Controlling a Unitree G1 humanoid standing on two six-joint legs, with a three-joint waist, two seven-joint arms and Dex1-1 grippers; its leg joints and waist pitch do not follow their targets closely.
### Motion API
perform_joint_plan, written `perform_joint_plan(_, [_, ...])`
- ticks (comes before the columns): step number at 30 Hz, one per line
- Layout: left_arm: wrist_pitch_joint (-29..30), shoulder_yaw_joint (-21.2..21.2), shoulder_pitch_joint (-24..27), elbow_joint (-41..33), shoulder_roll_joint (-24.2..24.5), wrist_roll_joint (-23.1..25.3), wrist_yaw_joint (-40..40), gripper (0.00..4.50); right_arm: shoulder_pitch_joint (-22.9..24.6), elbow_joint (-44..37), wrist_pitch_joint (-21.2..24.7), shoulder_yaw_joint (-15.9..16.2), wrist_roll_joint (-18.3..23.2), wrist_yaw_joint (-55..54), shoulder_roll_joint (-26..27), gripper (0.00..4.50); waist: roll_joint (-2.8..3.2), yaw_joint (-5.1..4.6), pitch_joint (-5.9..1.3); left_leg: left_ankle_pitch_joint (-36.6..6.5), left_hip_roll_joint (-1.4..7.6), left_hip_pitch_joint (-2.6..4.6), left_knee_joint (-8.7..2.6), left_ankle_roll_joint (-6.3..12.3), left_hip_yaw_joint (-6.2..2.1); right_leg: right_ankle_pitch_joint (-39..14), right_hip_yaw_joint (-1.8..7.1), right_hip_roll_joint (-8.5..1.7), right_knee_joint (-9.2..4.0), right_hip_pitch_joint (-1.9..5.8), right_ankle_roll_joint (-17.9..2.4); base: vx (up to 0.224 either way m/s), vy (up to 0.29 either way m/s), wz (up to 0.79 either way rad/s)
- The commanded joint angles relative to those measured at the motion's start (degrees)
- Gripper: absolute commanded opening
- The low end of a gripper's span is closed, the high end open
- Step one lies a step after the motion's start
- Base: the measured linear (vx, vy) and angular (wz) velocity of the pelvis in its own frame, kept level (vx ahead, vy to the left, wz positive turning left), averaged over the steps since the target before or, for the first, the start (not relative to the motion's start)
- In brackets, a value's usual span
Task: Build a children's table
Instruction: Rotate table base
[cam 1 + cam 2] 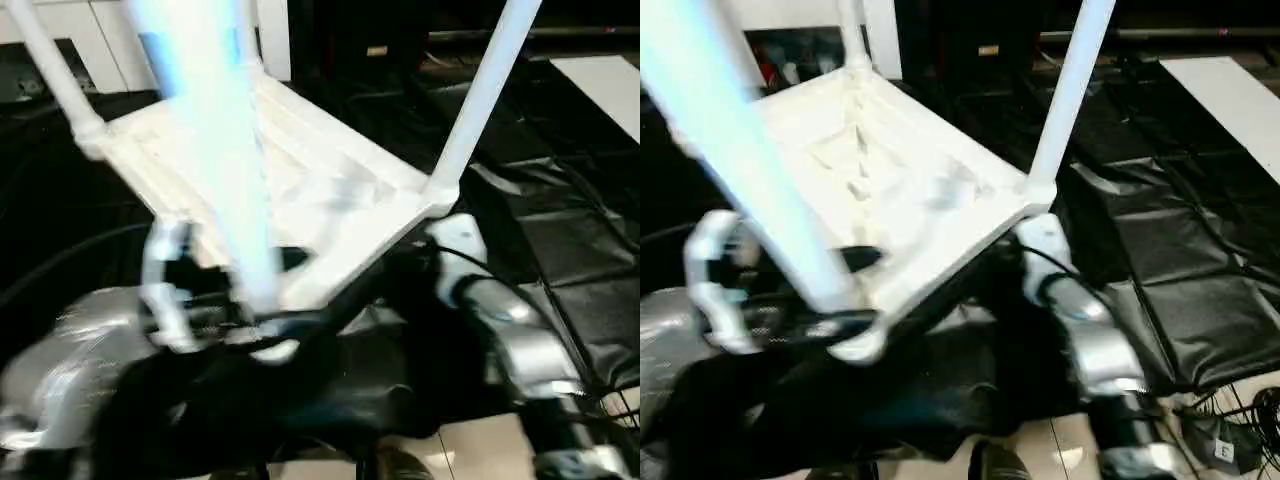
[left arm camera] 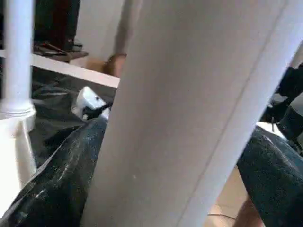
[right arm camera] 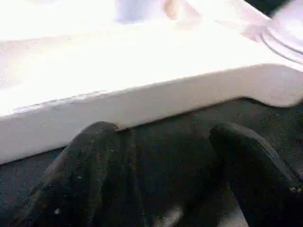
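Note:
The children's table lies upside down on black sheeting. Its white ribbed tabletop [image 1: 330, 200] faces up, and white legs stand in its corner sockets: one at the far left [image 1: 50, 70], one at the right [image 1: 480, 100], one at the back [image 1: 850, 30]. The near leg [image 1: 215, 150] rises close in front of me and looms large in the left wrist view [image 2: 189, 118]. My left gripper [image 1: 835, 292] is open, a black finger on each side of this leg's lower end; contact cannot be told. My right gripper [image 3: 170, 161] is open, close against the tabletop's side edge [image 3: 142, 104] by the right corner.
Black plastic sheeting [image 1: 1180, 260] covers the work surface around the table. White cabinets [image 1: 80, 30] stand behind it. A white board [image 1: 610, 85] lies at the far right. Cables [image 1: 1240, 420] run along the floor at the near right.

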Motion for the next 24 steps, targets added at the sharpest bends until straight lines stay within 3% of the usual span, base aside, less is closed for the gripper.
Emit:
perform_joint_plan(1, [-0.6, -4.0, -2.7, -1.1, -2.6, 1.4, 0.2, 4.43, -1.7, 0.2, -2.0, 2.1, 1.4, 3.0, 1.8, 3.73, -0.16, -0.11, -4.09, -8.7, 1.19, 0.69, -3.01, 1.53, -0.49, -8.2, 2.62, -2.59, -3.13, 3.68, -11.6, 0.0, 0.0, 0.0])
perform_joint_plan(8, [-1.4, -8.1, -7.0, 0.9, -6.9, 3.8, 0.7, 4.43, -2.5, 0.6, -3.5, 5.4, 1.0, 5.8, 3.6, 3.73, -0.37, -0.72, -4.31, -6.8, 0.97, 0.15, -2.77, 2.09, -0.63, -7.0, 2.64, -2.7, -2.99, 4.14, -11.6, 0.0, 0.0, 0.0])
perform_joint_plan(10, [-4.6, -11.3, -10.7, 5.8, -11.3, 9.9, 4.6, 4.43, -2.4, 0.8, -3.8, 6.9, 0.5, 6.6, 4.7, 3.73, -0.29, -1.03, -4.32, -7.2, 1.05, 0.3, -2.61, 2.33, -0.59, -7.3, 2.63, -2.62, -3.2, 4.05, -11.6, 0.0, 0.0, 0.0])
perform_joint_plan(13, [-5.8, -12.1, -11.6, 7.5, -12.3, 12.0, 5.3, 4.43, -2.4, 1.1, -4.0, 7.2, 0.3, 6.6, 5.0, 3.73, -0.5, -1.26, -4.37, -7.8, 0.95, -0.03, -2.66, 2.02, -0.78, -9.3, 2.53, -2.73, -3.46, 4.37, -10.8, 0.0, 0.0, 0.0])
perform_joint_plan(15, [-7.3, -13.0, -12.6, 9.7, -13.5, 14.3, 6.1, 4.43, -2.4, 1.3, -4.3, 7.2, 0.1, 6.8, 5.3, 3.73, -0.41, -1.44, -4.32, -8.3, 0.94, 0.07, -2.61, 2.04, -0.77, -10.2, 2.55, -2.7, -3.63, 4.21, -10.7, 0.0, 0.0, 0.0])
perform_joint_plan(18, [-9.5, -14.0, -14.3, 13.3, -14.6, 18.2, 8.4, 4.43, -2.4, 1.5, -4.7, 7.3, -0.2, 7.0, 5.5, 3.73, -0.23, -1.41, -4.4, -8.1, 1.06, 0.22, -2.63, 2.29, -0.77, -9.1, 2.46, -2.47, -3.57, 4.09, -11.1, 0.0, 0.0, 0.0])
perform_joint_plan(24, [-12.2, -13.8, -15.5, 16.5, -17.1, 20.3, 9.5, 4.43, -2.0, 1.2, -4.9, 7.6, 0.4, 9.0, 5.4, 3.73, -0.39, -1.31, -4.47, -8.4, 1.04, 0.15, -2.54, 2.75, -0.76, -8.9, 2.46, -2.66, -3.56, 4.22, -12.1, 0.0, 0.0, 0.0])
